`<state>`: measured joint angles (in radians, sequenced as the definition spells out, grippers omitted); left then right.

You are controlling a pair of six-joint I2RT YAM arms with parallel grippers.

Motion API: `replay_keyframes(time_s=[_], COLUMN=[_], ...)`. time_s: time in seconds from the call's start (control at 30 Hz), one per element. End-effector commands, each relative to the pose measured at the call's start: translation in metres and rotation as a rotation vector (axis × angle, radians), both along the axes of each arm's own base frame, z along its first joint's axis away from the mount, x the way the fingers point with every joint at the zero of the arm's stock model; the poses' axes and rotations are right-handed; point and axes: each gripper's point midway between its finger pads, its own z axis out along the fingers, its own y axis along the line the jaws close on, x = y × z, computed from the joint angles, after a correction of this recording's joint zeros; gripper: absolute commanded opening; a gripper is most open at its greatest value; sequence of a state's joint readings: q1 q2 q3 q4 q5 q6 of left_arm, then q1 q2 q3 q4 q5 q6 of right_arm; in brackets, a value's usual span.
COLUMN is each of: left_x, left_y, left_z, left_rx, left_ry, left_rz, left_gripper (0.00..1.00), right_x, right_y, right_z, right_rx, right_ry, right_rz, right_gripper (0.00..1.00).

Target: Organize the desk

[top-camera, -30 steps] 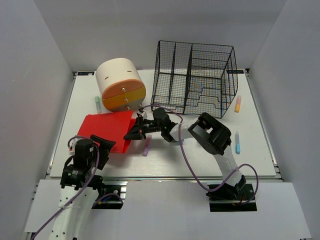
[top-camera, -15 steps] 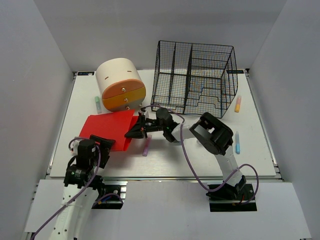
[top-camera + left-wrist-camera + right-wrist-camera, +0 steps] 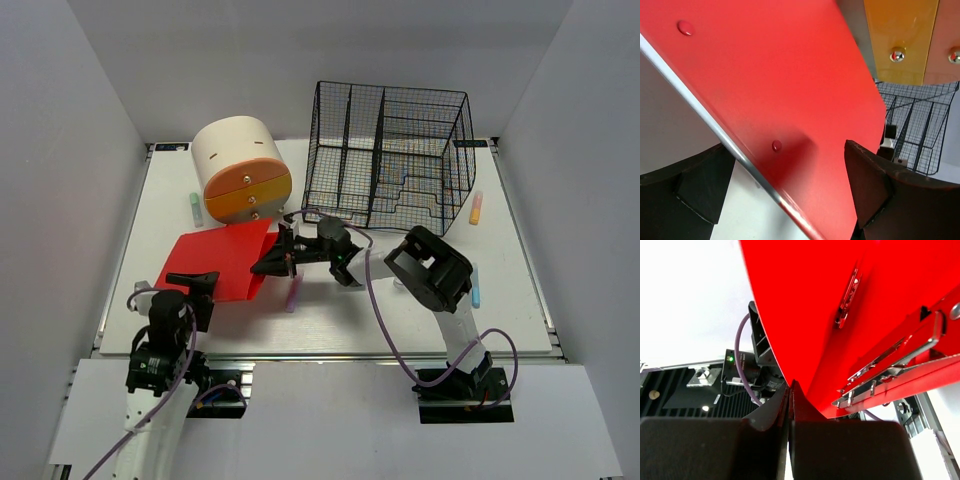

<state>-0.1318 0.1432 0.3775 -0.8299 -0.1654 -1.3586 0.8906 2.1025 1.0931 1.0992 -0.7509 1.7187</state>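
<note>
A red ring binder [image 3: 215, 262] lies on the white desk [image 3: 400, 320], left of centre, its cover raised at the right edge. My right gripper [image 3: 272, 262] is shut on that cover edge; the right wrist view shows the red cover [image 3: 840, 290] pinched at the tips of my right gripper [image 3: 790, 390], with the metal ring mechanism [image 3: 890, 365] beside it. My left gripper [image 3: 198, 290] stands open at the binder's near left corner. In the left wrist view the binder [image 3: 790, 75] fills the frame beyond my left gripper [image 3: 785, 175], and neither finger touches it.
A cream-and-orange drawer box [image 3: 240, 170] stands behind the binder. A black wire basket [image 3: 395, 155] is at the back right. Markers lie around: green [image 3: 196, 208], purple [image 3: 294, 293], orange [image 3: 476, 207], blue [image 3: 475, 285].
My left arm has drifted slightly toward the back, still open. The right gripper keeps its hold and has risen slightly.
</note>
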Motion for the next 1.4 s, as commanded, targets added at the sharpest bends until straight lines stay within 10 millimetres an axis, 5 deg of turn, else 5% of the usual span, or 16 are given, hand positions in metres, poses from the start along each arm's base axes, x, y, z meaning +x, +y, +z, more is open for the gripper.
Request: replay_keyframes(time_s=[0.0, 0.27, 0.53, 0.8, 1.2, 1.27, 1.37], left_x=[0.006, 0.011, 0.005, 0.007, 0.01, 0.008, 0.002], left_y=[0.007, 0.008, 0.02, 0.03, 0.032, 0.032, 0.031], left_z=[-0.004, -0.003, 0.007, 0.012, 0.023, 0.029, 0.036], left_rx=[-0.007, -0.005, 0.006, 0.006, -0.01, -0.013, -0.012], left_ry=[-0.003, -0.003, -0.032, -0.06, -0.116, -0.131, -0.146], left_rz=[0.052, 0.061, 0.127, 0.188, 0.21, 0.208, 0.194], left_gripper=[0.98, 0.91, 0.7, 0.64, 0.15, 0.0, 0.0], right_x=[-0.012, -0.016, -0.023, -0.033, -0.046, -0.048, -0.048], right_y=[-0.008, -0.012, -0.018, -0.023, -0.023, -0.023, -0.024], right_z=[0.041, 0.047, 0.056, 0.056, 0.057, 0.057, 0.055], right_rx=[0.109, 0.124, 0.135, 0.122, 0.111, 0.108, 0.102], right_ry=[-0.058, -0.048, -0.047, -0.051, -0.06, -0.058, -0.064], right_rz=[0.022, 0.028, 0.035, 0.052, 0.074, 0.08, 0.083], right_gripper=[0.0, 0.0, 0.0, 0.0, 0.0, 0.0, 0.0])
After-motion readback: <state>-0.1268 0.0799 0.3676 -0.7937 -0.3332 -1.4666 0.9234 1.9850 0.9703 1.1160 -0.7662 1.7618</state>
